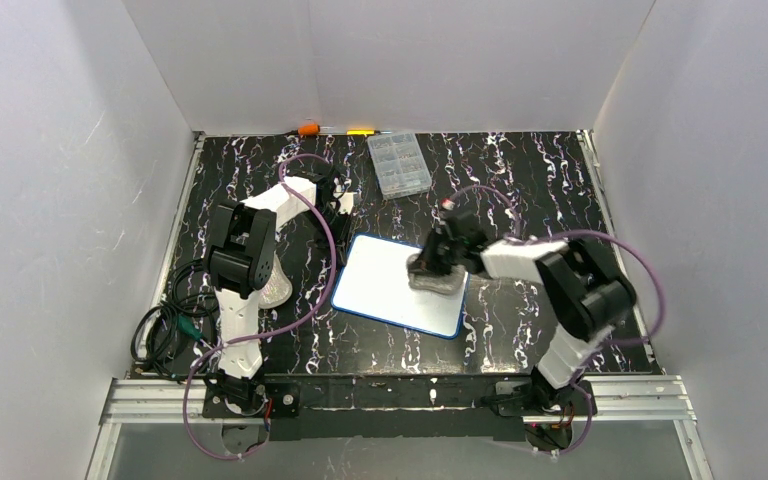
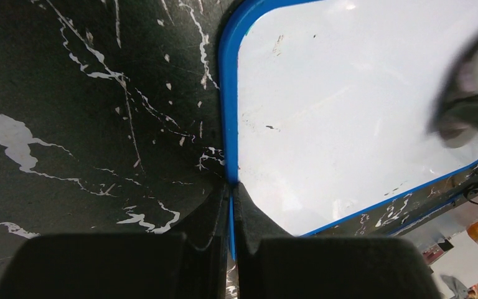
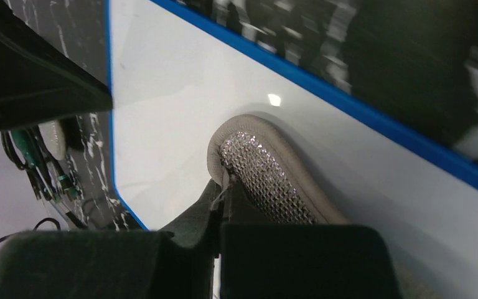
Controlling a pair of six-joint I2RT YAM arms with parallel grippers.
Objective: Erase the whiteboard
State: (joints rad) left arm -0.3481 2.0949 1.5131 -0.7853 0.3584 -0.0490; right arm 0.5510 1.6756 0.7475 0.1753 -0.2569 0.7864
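Observation:
The whiteboard (image 1: pixel 385 285) lies flat mid-table, white with a thin blue rim (image 2: pixel 227 93); only a few tiny dark specks show on it (image 2: pixel 336 112). My left gripper (image 2: pixel 231 187) is shut on the rim at the board's left edge, near its far-left corner (image 1: pixel 346 230). My right gripper (image 3: pixel 224 180) is shut on a grey mesh-faced eraser pad (image 3: pixel 261 168), which rests on the board's right part (image 1: pixel 438 280). In the left wrist view the pad (image 2: pixel 473 93) is a blur at the right.
A clear compartment box (image 1: pixel 399 164) stands at the back. An orange object (image 1: pixel 308 129) and a yellow one (image 1: pixel 362 131) lie along the rear wall. Cables (image 1: pixel 165 330) are bundled at the left edge. White walls enclose three sides of the table.

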